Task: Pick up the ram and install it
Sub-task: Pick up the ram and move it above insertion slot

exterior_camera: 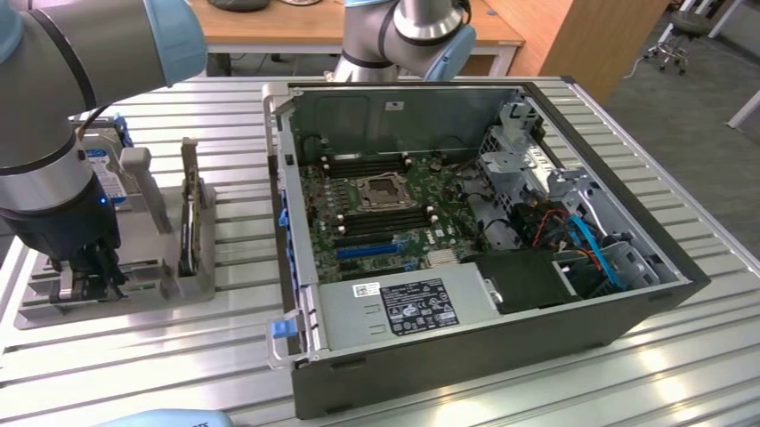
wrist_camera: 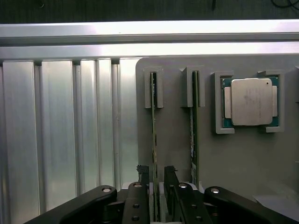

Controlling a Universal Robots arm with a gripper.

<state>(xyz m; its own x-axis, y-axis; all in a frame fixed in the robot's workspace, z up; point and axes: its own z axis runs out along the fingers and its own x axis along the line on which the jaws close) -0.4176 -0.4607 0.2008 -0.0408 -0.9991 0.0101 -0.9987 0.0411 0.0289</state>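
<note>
Green ram [wrist_camera: 153, 130] stands on edge inside the pincer [wrist_camera: 156, 171], grip impossible to tell, 2nd stick [wrist_camera: 194, 130] just beside.

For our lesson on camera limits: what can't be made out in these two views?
- Wrist view: the ram stands edge-on, so its faces are hidden; the gripper covers one end.
- Exterior view: the arm hides most of the hard drive.
- Exterior view: print on the power supply label is too small to read.
</note>
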